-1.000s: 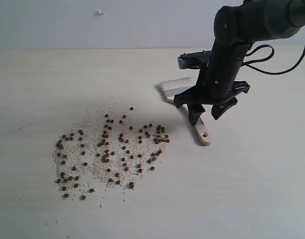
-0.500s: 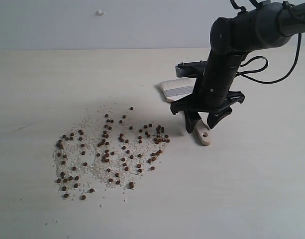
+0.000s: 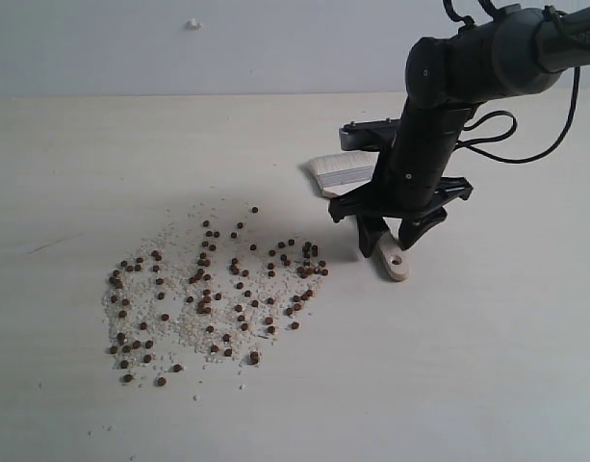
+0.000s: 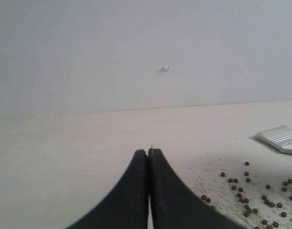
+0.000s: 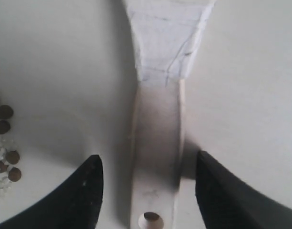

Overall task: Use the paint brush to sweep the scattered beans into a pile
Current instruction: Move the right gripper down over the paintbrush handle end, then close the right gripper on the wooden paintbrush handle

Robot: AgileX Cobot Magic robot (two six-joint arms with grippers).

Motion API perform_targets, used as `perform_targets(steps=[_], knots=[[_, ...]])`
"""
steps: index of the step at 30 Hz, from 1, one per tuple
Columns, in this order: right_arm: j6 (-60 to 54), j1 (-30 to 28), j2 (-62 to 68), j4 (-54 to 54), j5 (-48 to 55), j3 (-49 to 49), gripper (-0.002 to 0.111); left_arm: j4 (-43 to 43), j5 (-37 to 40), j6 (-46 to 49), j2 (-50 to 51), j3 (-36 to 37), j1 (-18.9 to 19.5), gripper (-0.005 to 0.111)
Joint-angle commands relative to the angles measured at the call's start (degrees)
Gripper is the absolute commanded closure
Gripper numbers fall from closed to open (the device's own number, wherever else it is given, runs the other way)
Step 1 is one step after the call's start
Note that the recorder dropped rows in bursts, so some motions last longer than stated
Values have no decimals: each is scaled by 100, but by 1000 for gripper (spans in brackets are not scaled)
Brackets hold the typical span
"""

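right tool [image 3: 392,235] spread open astride the paint brush [image 3: 344,169] handle, gripping nothing; beans [image 3: 210,289] lie scattered on the surface [image 3: 487,375]; left tool [image 4: 149,153] fully closed, empty.

Tabletop [image 3: 83,144]: pale, faint wood grain, matte, fills most of the exterior view. 1 faint thin scratch [image 3: 39,246] toward the view's left side. Fine whitish grit [image 3: 184,332] strewn in a loose patch left of centre. Wall [image 3: 179,48] behind: plain light grey. 1 small white speck [image 3: 192,23] on wall, above table's far edge.
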Motion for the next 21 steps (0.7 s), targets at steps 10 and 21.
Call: perform_targets(steps=[10,21], knots=[[539,389,-22,-836,-180,-58,55,-25,-4,-17,-32,19,-33,107],[710,472,-22,-847,-121,-58,55,-25,-4,-17,-32,19,-33,107]])
